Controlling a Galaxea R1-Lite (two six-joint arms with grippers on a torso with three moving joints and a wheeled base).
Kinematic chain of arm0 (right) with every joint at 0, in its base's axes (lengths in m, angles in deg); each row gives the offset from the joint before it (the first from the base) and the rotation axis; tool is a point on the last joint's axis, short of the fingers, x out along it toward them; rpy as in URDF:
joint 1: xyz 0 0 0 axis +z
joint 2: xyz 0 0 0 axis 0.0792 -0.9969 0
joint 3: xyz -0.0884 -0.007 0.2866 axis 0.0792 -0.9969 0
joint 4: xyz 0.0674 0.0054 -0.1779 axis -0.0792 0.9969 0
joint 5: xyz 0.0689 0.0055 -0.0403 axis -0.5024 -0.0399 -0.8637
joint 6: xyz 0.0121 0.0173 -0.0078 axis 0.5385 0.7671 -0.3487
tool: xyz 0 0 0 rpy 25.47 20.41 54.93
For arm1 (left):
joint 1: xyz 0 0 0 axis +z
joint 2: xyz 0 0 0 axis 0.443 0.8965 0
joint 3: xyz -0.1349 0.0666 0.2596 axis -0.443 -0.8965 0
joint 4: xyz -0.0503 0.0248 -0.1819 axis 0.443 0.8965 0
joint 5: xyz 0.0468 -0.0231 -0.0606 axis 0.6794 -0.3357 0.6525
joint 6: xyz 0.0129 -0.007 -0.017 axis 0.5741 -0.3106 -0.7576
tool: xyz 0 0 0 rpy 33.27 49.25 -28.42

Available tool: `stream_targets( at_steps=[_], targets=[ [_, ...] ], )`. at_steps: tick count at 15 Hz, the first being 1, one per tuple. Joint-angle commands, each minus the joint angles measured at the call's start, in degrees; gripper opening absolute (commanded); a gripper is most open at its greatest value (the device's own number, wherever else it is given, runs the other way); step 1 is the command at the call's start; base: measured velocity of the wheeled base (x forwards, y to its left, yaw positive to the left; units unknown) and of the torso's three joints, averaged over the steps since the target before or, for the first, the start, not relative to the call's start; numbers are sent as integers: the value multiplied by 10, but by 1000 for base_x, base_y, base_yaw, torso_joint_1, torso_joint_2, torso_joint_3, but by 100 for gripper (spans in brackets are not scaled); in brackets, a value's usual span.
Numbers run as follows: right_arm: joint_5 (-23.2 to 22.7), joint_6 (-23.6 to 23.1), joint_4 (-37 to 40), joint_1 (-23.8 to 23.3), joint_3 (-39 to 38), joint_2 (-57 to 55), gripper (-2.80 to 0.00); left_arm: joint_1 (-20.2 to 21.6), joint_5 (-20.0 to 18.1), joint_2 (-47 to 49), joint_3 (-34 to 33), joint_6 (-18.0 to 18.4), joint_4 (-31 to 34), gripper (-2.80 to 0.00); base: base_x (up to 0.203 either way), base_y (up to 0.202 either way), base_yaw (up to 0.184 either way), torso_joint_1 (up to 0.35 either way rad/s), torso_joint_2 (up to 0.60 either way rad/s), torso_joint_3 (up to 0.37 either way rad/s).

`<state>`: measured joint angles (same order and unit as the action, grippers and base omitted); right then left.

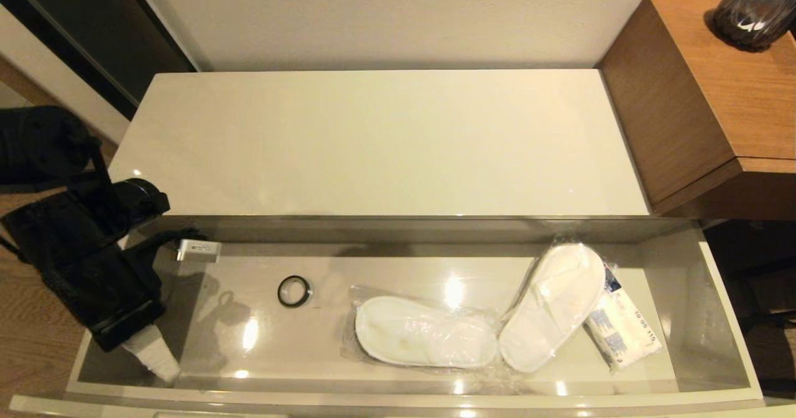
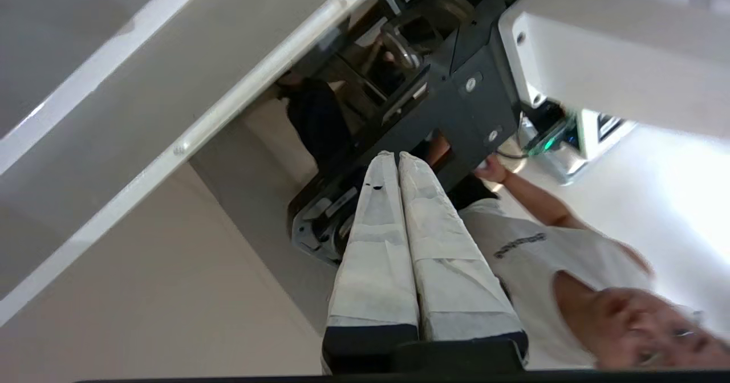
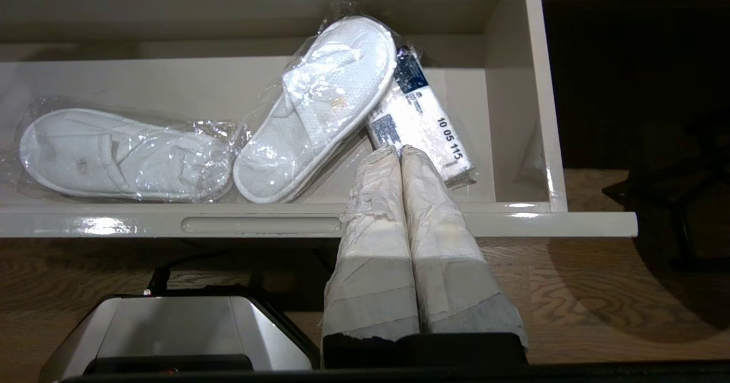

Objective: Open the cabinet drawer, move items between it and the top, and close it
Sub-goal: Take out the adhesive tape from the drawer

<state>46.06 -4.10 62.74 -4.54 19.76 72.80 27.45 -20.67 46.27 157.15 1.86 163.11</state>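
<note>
The cabinet drawer [image 1: 727, 318] stands pulled out below the bare cream top [image 1: 379, 144]. On its floor lie the black tape roll [image 1: 294, 292] and the two plastic-wrapped white slippers, one flat [image 1: 426, 333] and one angled [image 1: 553, 306]. My left gripper [image 1: 163, 365] is shut and empty, dipped into the drawer's left end near the front wall, left of the tape roll; its taped fingers [image 2: 376, 223] press together. My right gripper [image 3: 399, 150] is shut and empty, in front of the drawer's front rim [image 3: 114, 224], near the angled slipper [image 3: 313, 109]. It does not show in the head view.
A white packet with blue print [image 1: 622, 331] lies against the angled slipper at the drawer's right end. The taller brown wooden unit [image 1: 703, 94] with a dark vase [image 1: 755, 7] stands to the right. A handle slot [image 3: 259, 224] runs along the front rim, above the robot base [image 3: 171, 326].
</note>
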Motion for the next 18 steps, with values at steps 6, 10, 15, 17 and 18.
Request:
stream_targets(
  at_steps=[6, 10, 15, 17, 18],
  targets=[
    [0, 0, 0, 0, 0, -1, -280, -8, 2, 148, 69, -49, -68, -280, 0, 0, 0, 0, 0, 0],
    [0, 0, 0, 0, -1, -1, -280, -5, 7, 217, 140, -55, -72, -280, 0, 0, 0, 0, 0, 0],
    [0, 0, 0, 0, 0, -1, -280, 11, 23, 218, 141, -21, -72, -280, 0, 0, 0, 0, 0, 0],
    [0, 0, 0, 0, 0, -1, -280, 27, 60, 215, 138, 53, -70, -280, 0, 0, 0, 0, 0, 0],
    [0, 0, 0, 0, 0, -1, -280, 33, 64, 215, 137, 91, -70, -280, 0, 0, 0, 0, 0, 0]
  ],
)
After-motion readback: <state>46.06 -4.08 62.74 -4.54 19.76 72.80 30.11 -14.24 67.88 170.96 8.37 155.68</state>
